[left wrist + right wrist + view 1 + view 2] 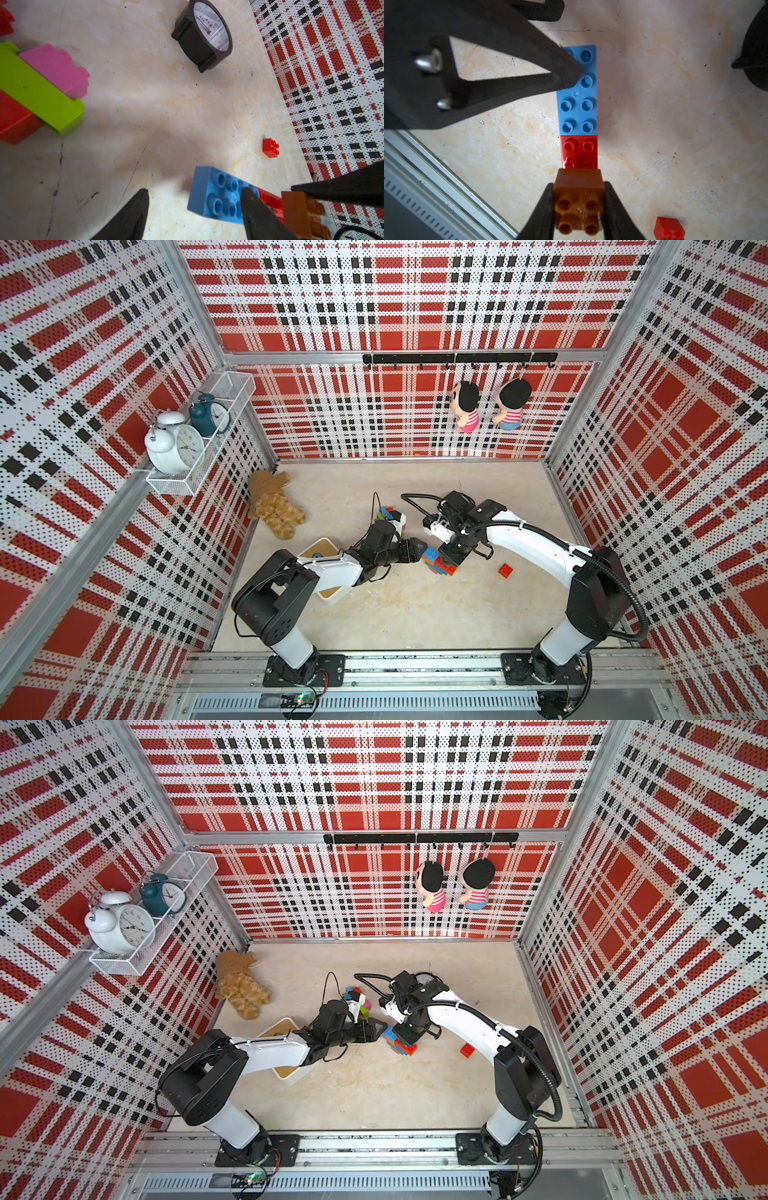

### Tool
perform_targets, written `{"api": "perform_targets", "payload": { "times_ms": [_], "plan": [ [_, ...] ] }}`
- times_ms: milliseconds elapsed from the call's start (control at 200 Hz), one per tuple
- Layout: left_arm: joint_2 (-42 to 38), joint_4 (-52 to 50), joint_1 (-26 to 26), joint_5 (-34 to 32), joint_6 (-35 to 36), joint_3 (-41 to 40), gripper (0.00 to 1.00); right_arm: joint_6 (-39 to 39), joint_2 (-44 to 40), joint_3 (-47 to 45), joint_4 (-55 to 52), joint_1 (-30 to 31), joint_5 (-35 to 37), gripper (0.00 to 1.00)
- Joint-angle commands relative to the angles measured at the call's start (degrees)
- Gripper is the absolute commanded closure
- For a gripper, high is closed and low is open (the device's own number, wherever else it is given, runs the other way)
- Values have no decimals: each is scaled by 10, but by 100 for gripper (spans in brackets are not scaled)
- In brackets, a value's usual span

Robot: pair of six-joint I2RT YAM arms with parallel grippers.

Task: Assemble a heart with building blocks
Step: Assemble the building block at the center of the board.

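While your right gripper (579, 186) is pinching the brown block (579, 199) at the end of the row (434, 560), over the red block (579, 151), your left gripper (195, 190) is standing with jaws spread and is laying one fingertip (566, 71) on the blue block (578, 112), probably to steady the row on the table (654, 104) for pressing. Whether the brown one is seated yet, you cannot tell.

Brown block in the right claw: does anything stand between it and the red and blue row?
Nothing visible does. The brown block, shut in the right gripper, hangs right at the red block's edge. A finger of the left gripper lies over the blue block's far end, clear of the red studs.
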Motion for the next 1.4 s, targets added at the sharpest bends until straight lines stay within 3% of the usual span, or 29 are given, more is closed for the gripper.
{"api": "perform_targets", "payload": {
  "times_ms": [0,1393],
  "plan": [
    [9,22,-5,4,6,-8,28,-15,5,2,-14,6,4,100],
    [29,24,-9,1,10,-6,35,-31,60,-64,11,29,28,100]
  ]
}}
